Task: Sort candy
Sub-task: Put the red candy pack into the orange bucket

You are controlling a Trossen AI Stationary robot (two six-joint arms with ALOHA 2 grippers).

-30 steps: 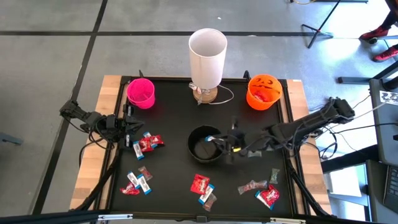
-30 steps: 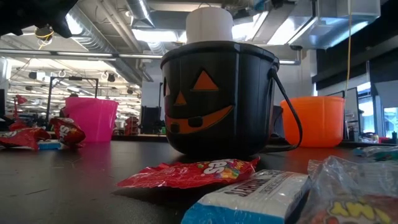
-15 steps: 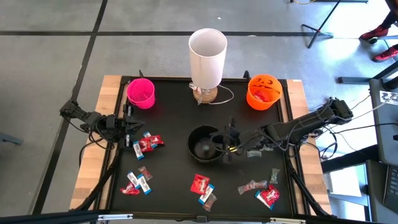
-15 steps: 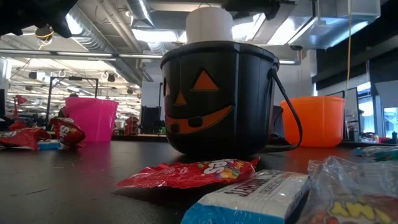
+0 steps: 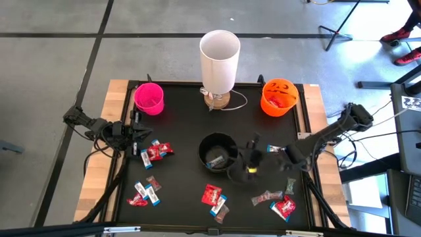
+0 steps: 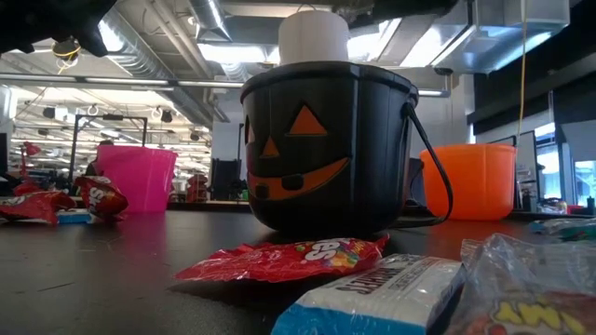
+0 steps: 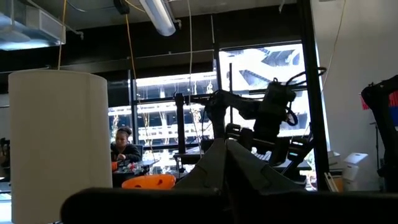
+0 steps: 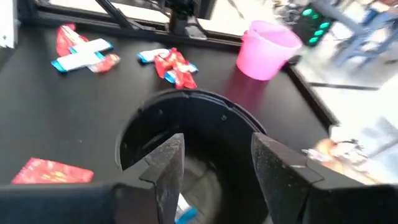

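Black bucket (image 5: 218, 153) holds blue-white candy (image 5: 215, 160) (orange bucket (image 5: 279, 97) red-filled).

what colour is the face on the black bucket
Orange, a jack-o'-lantern face on the black bucket; the low view shows it best.

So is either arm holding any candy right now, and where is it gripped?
Nothing is held. The right gripper has its jaws open and empty beside the black bucket; the left gripper is shut on nothing.

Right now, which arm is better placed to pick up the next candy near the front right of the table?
The right. Its open, empty right gripper hovers beside the black bucket, close to the candy lying at the front right. The left gripper waits shut at the table's left edge, far away.
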